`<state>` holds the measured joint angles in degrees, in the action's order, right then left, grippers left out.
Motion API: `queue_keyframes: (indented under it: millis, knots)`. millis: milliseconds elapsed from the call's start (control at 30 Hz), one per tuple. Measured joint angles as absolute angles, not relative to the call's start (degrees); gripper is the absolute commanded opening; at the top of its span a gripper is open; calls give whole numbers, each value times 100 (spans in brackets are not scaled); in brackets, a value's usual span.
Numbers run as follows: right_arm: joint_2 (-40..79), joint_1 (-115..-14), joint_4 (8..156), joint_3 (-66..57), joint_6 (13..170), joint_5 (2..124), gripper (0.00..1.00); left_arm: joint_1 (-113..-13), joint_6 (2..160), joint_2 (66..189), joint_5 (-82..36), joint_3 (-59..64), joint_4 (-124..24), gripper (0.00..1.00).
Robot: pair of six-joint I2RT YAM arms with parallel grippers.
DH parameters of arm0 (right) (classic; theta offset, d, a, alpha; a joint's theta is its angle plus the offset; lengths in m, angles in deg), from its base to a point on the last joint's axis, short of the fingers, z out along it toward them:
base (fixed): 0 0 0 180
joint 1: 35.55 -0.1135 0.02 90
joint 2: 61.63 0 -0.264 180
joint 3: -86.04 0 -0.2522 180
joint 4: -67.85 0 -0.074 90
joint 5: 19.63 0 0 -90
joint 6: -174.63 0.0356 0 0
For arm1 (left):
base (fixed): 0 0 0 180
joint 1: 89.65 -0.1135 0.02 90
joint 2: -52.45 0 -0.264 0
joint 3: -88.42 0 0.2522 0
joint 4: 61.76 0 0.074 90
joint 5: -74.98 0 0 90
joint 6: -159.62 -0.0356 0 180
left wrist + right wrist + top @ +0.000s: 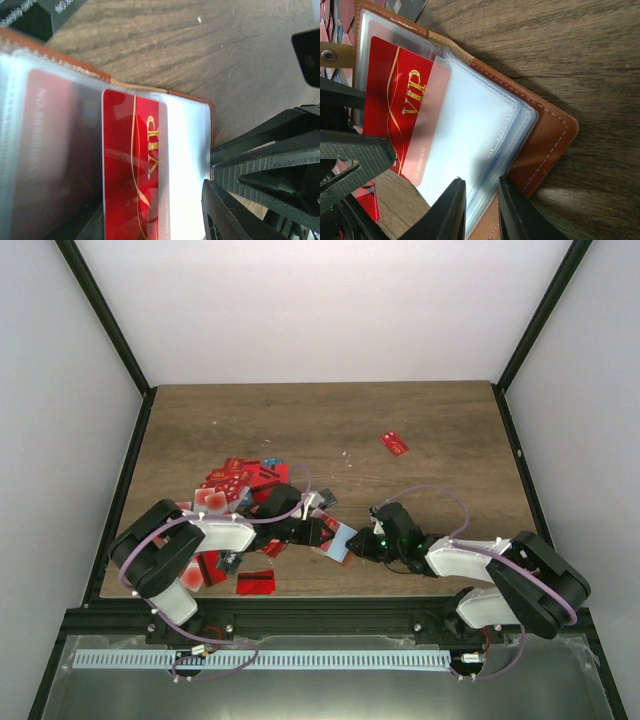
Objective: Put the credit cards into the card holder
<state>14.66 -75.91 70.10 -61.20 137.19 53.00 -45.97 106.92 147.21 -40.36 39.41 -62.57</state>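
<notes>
The orange-brown card holder point(337, 540) lies open between my two grippers, its clear sleeves up. My right gripper point(482, 200) is shut on the sleeves' edge, next to the leather cover point(550, 135). My left gripper point(320, 530) is partly open at a red VIP card point(390, 95), whose far end sits partly under a clear sleeve. The left wrist view shows the same red card point(127, 165) half in the sleeve, the holder's brown rim point(75, 65), and the right gripper's fingers point(265, 170) at the right.
A pile of mostly red cards point(235, 485) lies left of the holder, by the left arm. One red card point(256, 583) lies near the front edge and another point(394, 443) farther back right. A black card point(30, 15) lies beside the holder.
</notes>
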Motion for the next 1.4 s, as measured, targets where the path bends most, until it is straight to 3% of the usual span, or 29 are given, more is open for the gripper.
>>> queue_keyframes:
  millis: [300, 1400]
  knots:
    - [1449, -7593, 7028, -6120, 13719, 5348, 21, -4586, 10041, 14348, -3529, 3419, -5042, 60]
    - [1484, -7593, 6988, -6117, 13677, 5339, 20, -4271, 9619, 14713, -2711, 2953, -4362, 54]
